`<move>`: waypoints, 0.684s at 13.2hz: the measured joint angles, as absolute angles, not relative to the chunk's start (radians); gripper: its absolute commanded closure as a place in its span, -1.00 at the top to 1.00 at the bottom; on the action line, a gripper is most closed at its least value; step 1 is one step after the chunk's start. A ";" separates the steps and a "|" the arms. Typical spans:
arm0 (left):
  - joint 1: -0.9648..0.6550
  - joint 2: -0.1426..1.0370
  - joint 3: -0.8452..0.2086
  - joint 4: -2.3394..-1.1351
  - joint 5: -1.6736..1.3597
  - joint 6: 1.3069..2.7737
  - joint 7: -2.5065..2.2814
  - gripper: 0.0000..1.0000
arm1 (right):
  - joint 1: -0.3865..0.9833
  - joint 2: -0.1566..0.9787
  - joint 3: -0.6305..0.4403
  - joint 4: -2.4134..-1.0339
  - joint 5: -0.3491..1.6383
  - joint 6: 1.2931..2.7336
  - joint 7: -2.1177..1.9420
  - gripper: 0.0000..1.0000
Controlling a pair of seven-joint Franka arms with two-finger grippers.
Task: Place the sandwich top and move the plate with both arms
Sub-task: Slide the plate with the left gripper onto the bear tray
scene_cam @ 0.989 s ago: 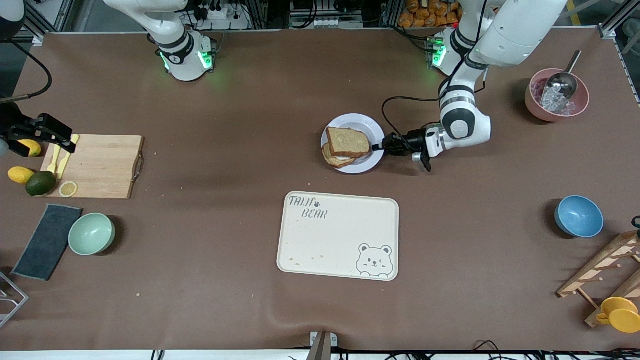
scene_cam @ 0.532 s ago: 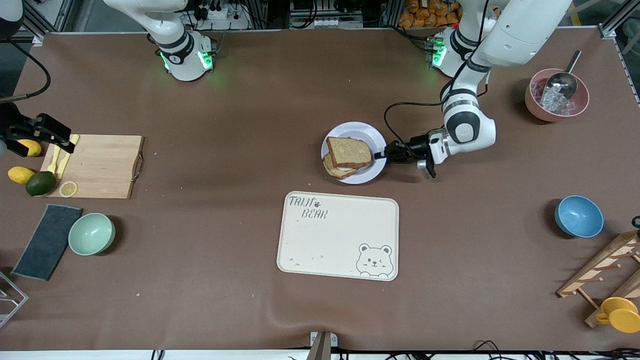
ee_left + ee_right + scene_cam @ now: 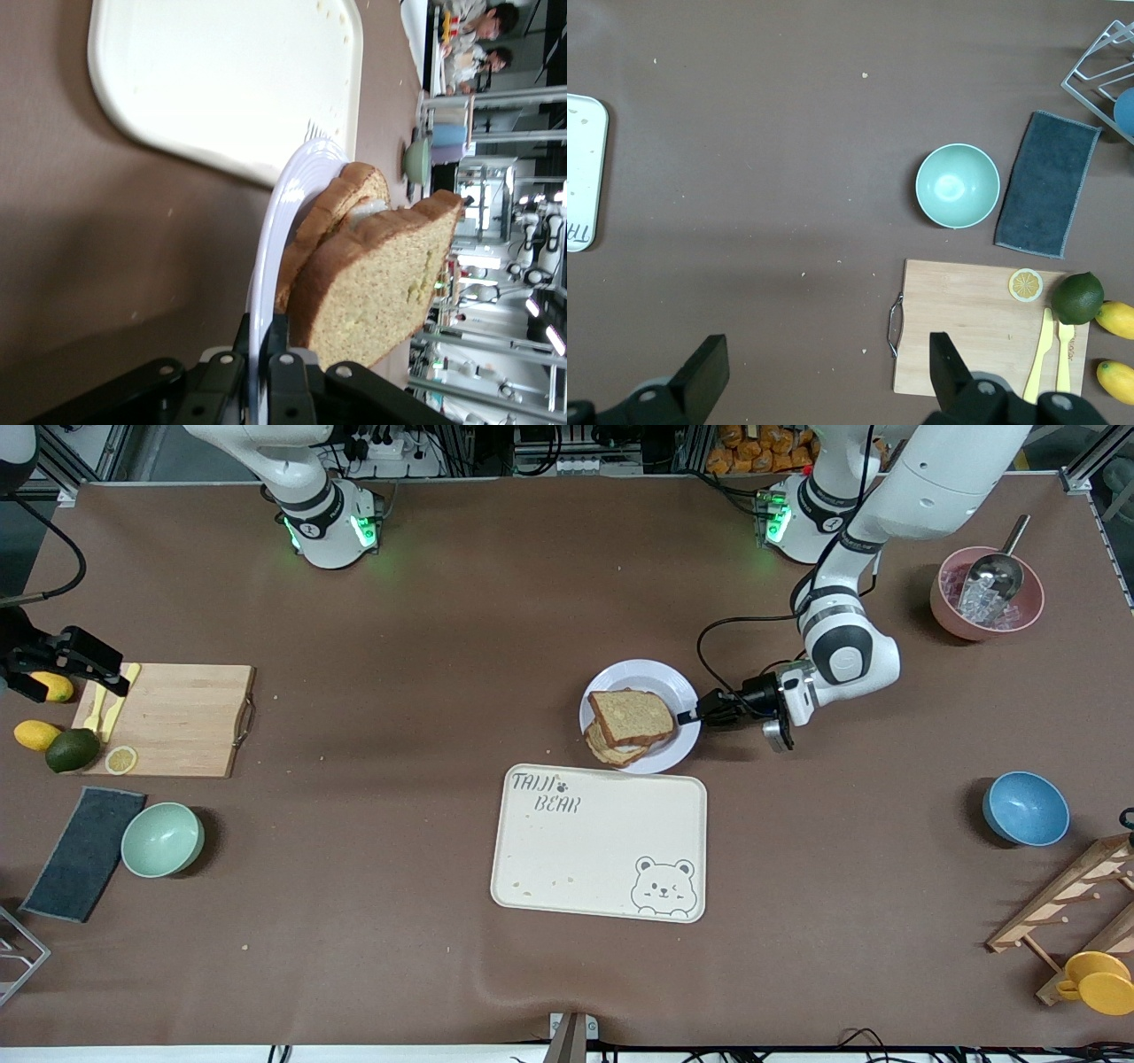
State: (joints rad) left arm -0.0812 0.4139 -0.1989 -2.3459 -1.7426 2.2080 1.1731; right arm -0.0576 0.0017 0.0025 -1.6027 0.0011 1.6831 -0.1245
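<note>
- Sandwich top (image 3: 633, 716): plain brown slice, lying askew on the lower slices of the sandwich, on the plate. Judged placed; that half of the task looked done.
- Plate (image 3: 669, 684): pale round plate near the middle of the surface, just beside the cream bear-printed tray (image 3: 599, 843) and a little farther from the front camera than it. Its rim was pinched at the edge toward the left arm's end.
- Left gripper (image 3: 689, 716): clamped tight on the plate rim; in the left wrist view the rim (image 3: 266, 266) ran straight between the jaws, the sandwich just past them.
- Right gripper (image 3: 824, 363): jaws spread wide, holding nothing, high over the wooden cutting board (image 3: 173, 718) at the right arm's end; that arm waited.
- Remaining, as judged: the plate move itself, apparently onto or beside the tray; only one arm was on the plate, so the two-arm part was not yet in evidence.
- Surface: brown cloth-covered, with a few crumbs.
- Right arm's end: lemons, a lime (image 3: 72, 749), a lemon slice, yellow cutlery, a grey cloth (image 3: 83, 853), a mint bowl (image 3: 162, 839).
- Left arm's end: a pink bowl with scoop (image 3: 986, 593), a blue bowl (image 3: 1025, 808), a wooden rack with a yellow cup (image 3: 1097, 981).
- Room: frames and cabling along the arms' edge.
</note>
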 measured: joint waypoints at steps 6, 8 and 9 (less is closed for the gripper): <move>-0.032 0.408 -0.195 -2.236 -1.754 2.209 1.065 -1.00 | -0.060 0.002 0.002 -1.603 0.001 1.682 -0.124 1.00; -0.026 0.429 -0.194 -2.157 -1.755 2.223 0.998 -1.00 | -0.060 0.002 0.002 -1.603 0.001 1.681 -0.124 1.00; -0.031 0.447 -0.195 -2.115 -1.755 2.249 0.966 -1.00 | -0.061 0.002 0.002 -1.603 0.001 1.681 -0.124 1.00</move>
State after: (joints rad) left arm -0.0308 0.4467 -0.1953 -2.1146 -1.7550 2.2486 0.9659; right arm -0.0614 0.0017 0.0017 -1.6029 0.0012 1.6808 -0.1237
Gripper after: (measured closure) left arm 0.921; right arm 0.000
